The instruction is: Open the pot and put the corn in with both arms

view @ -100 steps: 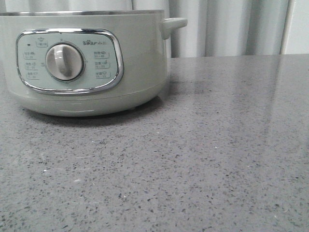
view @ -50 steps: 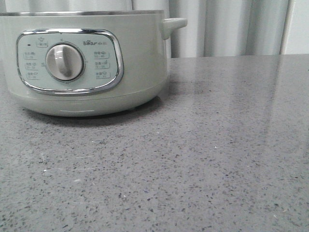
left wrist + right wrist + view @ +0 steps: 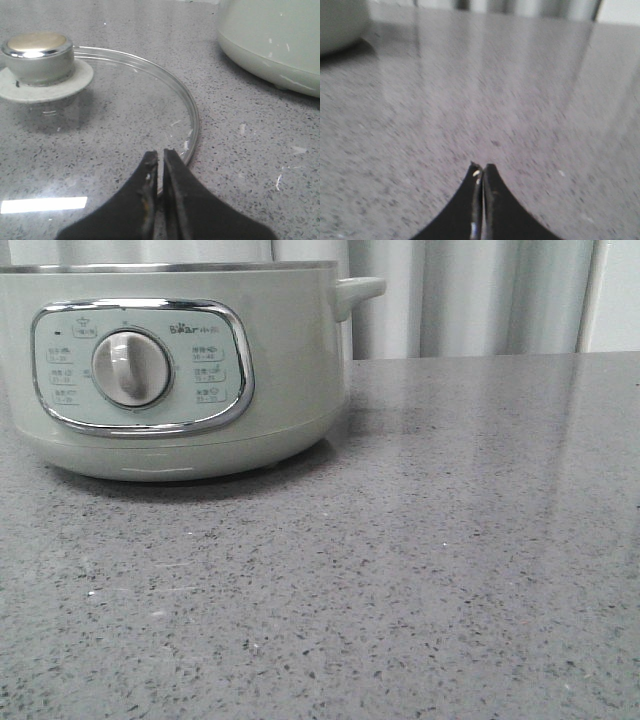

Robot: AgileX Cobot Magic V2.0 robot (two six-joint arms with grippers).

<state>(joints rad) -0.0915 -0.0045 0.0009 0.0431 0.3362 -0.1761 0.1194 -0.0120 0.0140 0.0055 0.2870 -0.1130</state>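
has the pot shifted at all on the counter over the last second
No. In the front view the whole view has edged left: the pot, the counter flecks and the curtain folds behind all sit a little further left together.

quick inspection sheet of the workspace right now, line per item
surface: grey speckled countertop, a few small white flecks
pot: lid off, steel rim bare
glass lid: lies flat on the counter beside the pot, knob up
corn: nothing seen
clutter: nothing seen
left gripper: shut, empty, at the lid's rim
right gripper: shut, empty, over bare counter
cables: nothing seen
surroundings: pale curtain behind the counter
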